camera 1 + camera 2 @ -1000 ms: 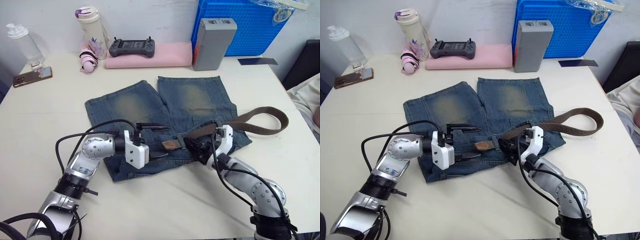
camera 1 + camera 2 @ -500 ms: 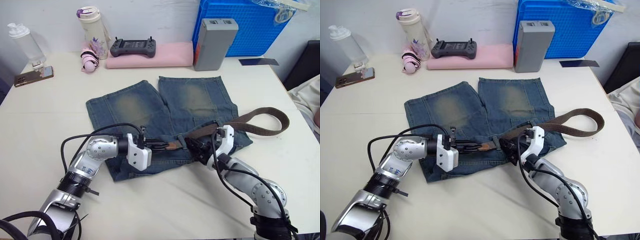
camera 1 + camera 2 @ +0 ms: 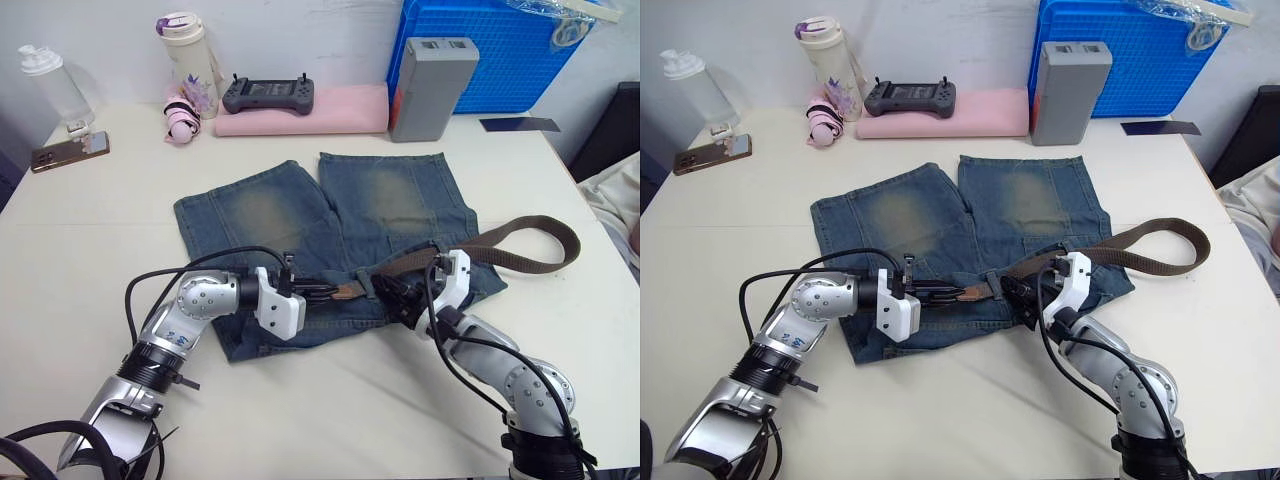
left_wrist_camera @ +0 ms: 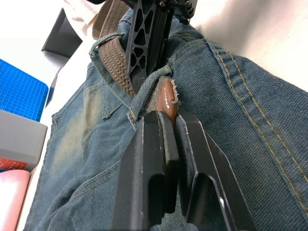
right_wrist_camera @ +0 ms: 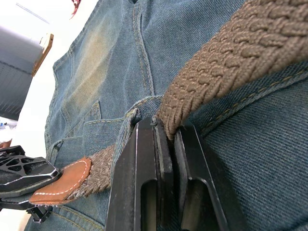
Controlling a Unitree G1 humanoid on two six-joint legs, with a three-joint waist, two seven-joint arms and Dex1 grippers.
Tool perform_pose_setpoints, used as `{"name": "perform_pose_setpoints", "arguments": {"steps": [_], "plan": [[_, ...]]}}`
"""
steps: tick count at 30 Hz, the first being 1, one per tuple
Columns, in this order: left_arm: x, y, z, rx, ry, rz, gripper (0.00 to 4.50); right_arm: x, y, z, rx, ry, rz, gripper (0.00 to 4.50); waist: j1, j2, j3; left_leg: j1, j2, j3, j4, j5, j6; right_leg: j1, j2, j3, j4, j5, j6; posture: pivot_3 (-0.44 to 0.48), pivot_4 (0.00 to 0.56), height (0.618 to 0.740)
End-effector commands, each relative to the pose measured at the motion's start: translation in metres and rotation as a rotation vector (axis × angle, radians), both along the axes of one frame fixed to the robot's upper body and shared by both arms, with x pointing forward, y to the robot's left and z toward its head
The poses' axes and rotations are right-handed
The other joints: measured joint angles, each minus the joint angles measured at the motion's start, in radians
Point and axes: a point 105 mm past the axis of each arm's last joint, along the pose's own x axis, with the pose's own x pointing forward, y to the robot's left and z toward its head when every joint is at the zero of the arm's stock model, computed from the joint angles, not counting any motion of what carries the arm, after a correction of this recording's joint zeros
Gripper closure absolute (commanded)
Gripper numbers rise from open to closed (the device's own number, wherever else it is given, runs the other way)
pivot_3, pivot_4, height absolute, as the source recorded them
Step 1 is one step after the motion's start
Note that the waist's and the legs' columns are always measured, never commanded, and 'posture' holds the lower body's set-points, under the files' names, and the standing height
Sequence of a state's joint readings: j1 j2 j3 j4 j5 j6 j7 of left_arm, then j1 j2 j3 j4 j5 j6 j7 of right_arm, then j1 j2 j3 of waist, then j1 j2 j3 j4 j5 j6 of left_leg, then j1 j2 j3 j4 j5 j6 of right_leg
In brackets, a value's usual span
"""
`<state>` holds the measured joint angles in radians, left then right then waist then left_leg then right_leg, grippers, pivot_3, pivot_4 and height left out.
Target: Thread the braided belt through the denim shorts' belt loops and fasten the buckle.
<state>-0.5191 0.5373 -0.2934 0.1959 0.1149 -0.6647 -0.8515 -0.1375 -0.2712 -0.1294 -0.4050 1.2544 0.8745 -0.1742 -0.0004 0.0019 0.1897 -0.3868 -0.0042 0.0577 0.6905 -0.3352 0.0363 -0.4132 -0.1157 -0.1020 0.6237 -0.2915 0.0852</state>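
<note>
The denim shorts (image 3: 300, 210) lie flat on the white table, waistband towards me. The braided belt (image 3: 520, 262) curves from the right side of the waistband out onto the table and back. Its tan tip (image 4: 168, 96) sticks out of a belt loop (image 4: 142, 100) at the middle of the waistband. My left gripper (image 3: 328, 291) is shut on that tip. Just to the right, my right gripper (image 3: 388, 291) is shut on the belt where it enters a loop (image 5: 128, 126). The buckle is hidden.
Along the table's far edge stand a blue crate (image 3: 480, 50), a grey box (image 3: 428, 85), a pink pad (image 3: 300, 112) with a controller (image 3: 270, 95), a patterned bottle (image 3: 185, 50) and a clear bottle (image 3: 45, 85). A phone (image 3: 70, 152) lies far left.
My left gripper, wide open a second ago, has moved down to the belt's tan tip and shut on it. The right gripper has kept its hold.
</note>
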Motion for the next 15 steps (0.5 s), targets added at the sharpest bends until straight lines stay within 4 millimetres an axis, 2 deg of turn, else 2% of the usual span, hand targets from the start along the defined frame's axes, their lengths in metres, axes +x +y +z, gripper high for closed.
{"name": "perform_pose_setpoints", "arguments": {"steps": [1,3,4,5,6,12,15], "plan": [[-0.005,-0.003,0.003,-0.013,0.001,-0.022,4.44,-0.005,0.006,0.005,0.008,-0.015,0.033,4.50,0.000,0.000,0.000,0.000,0.000,0.000,0.000,0.000,0.000,0.000,0.000,0.000,0.000,0.000,0.000,0.000,0.150,0.712],[-0.005,-0.002,0.003,-0.014,0.002,-0.025,4.44,-0.004,0.004,0.006,0.010,-0.019,0.025,4.50,0.000,0.000,0.000,0.000,0.000,0.000,0.000,0.000,0.000,0.000,0.000,0.000,0.000,0.000,0.000,0.000,0.150,0.712],[-0.005,-0.002,0.003,-0.015,0.004,-0.023,4.50,-0.004,0.003,0.007,0.010,-0.021,0.019,3.70,0.000,0.000,0.000,0.000,0.000,0.000,0.000,0.000,0.000,0.000,0.000,0.000,0.000,0.000,0.000,0.000,0.150,0.712],[-0.005,-0.002,0.003,-0.015,0.005,-0.017,4.50,-0.005,0.000,0.012,0.026,-0.033,0.018,3.49,0.000,0.000,0.000,0.000,0.000,0.000,0.000,0.000,0.000,0.000,0.000,0.000,0.000,0.000,0.000,0.000,0.150,0.712],[-0.005,-0.002,0.003,-0.016,0.008,-0.012,4.50,-0.006,-0.003,0.016,0.038,-0.042,0.017,3.09,0.000,0.000,0.000,0.000,0.000,0.000,0.000,0.000,0.000,0.000,0.000,0.000,0.000,0.000,0.000,0.000,0.150,0.712],[-0.006,0.003,0.004,-0.031,0.023,0.011,4.50,-0.022,-0.020,0.050,-0.060,-0.142,0.079,0.15,0.002,0.000,0.000,0.000,0.000,0.000,0.001,0.000,0.000,0.000,0.000,0.000,0.000,0.000,0.000,0.000,0.150,0.712],[-0.007,0.003,0.003,-0.033,0.033,0.014,4.50,-0.034,-0.020,0.062,-0.228,-0.229,0.181,0.05,0.002,0.000,0.000,0.000,0.000,-0.001,0.001,0.000,0.001,0.001,0.000,0.000,0.000,0.000,0.000,0.000,0.150,0.712]]}}
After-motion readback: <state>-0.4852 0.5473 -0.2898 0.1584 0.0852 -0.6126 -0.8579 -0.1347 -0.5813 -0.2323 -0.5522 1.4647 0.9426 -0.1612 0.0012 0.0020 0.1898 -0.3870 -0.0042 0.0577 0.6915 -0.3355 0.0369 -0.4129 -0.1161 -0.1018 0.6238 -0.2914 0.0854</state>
